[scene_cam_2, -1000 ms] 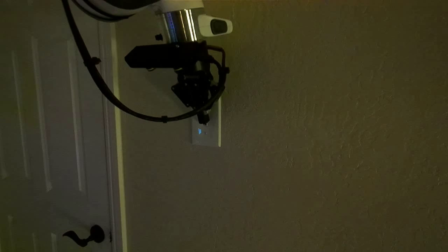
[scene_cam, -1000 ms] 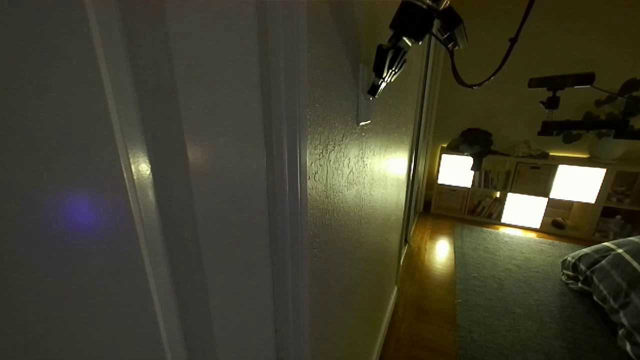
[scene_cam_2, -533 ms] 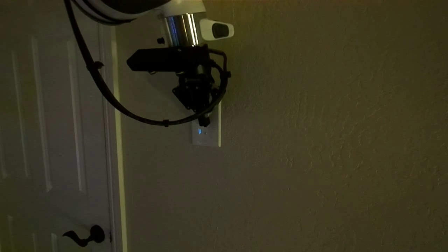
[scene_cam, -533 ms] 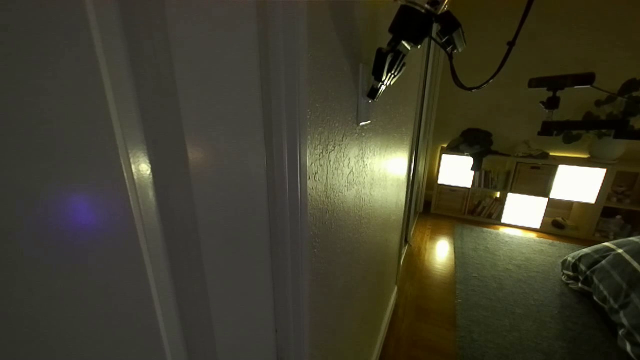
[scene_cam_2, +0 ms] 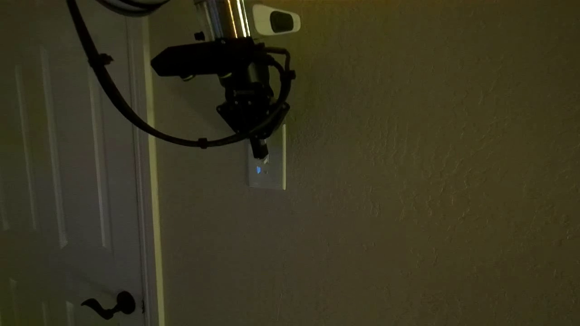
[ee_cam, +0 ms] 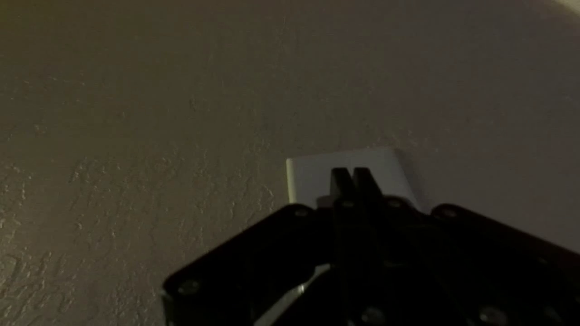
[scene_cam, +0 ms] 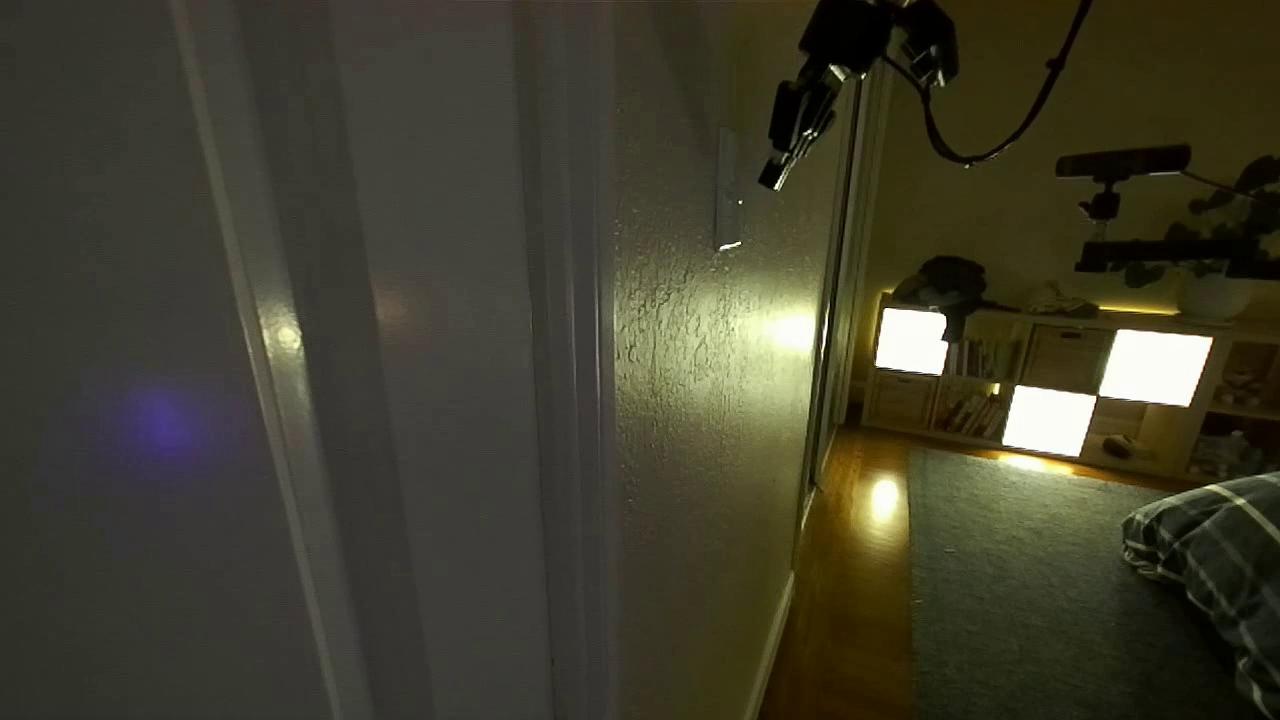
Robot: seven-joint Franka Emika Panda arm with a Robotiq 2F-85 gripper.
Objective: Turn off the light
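Observation:
The white rectangular light switch plate (scene_cam: 728, 190) is on the wall. In an exterior view its lower part shows below my gripper, with a small bluish spot on it (scene_cam_2: 274, 176). A small pale nub, likely the toggle (scene_cam_2: 266, 159), shows beside the fingertips. In the wrist view the plate (ee_cam: 312, 176) lies behind the fingers, and its lower part is hidden. My gripper (scene_cam: 772, 178) is shut and empty, with its tips pointing down and a visible gap from the plate. It also shows in an exterior view (scene_cam_2: 260, 155) and the wrist view (ee_cam: 352, 172). The lamp is out of view.
A door with a dark handle (scene_cam_2: 108, 305) and its frame stand left of the plate. A black cable (scene_cam_2: 181, 141) loops from the arm. A shelf (scene_cam: 1050, 340) with glowing square cubbies, a rug (scene_cam: 1020, 580) and a plaid-covered bed (scene_cam: 1215, 560) are farther off.
The fingertips slid slightly down at the plate, then my gripper moved away from the wall and up. The nub by the fingertips is now uncovered. The cubbies' glow looks the same.

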